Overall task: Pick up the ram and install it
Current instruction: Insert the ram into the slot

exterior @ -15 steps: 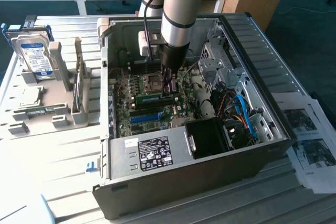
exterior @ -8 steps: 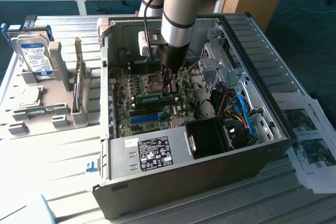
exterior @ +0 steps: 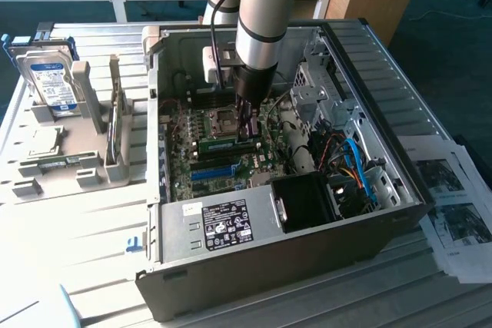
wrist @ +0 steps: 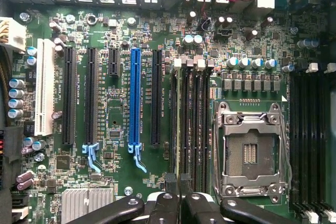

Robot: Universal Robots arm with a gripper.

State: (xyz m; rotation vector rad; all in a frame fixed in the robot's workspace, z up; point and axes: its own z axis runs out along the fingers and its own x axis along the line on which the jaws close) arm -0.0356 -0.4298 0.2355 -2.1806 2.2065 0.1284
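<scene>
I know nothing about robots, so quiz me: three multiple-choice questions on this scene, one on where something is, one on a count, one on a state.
1. Where is the green ram?
A) in the grey holder
B) on the motherboard, under the end effector
C) on the papers

2. How many blue slots does the motherboard have?
A) none
B) one
C) three

3. The case is:
A) closed
B) open on one side
C) upside down

Answers:
1 B: the ram sits among the board's slots, right beneath the end effector.
2 B: a single blue slot runs between black ones.
3 B: one side is off, so the inside shows.
</scene>
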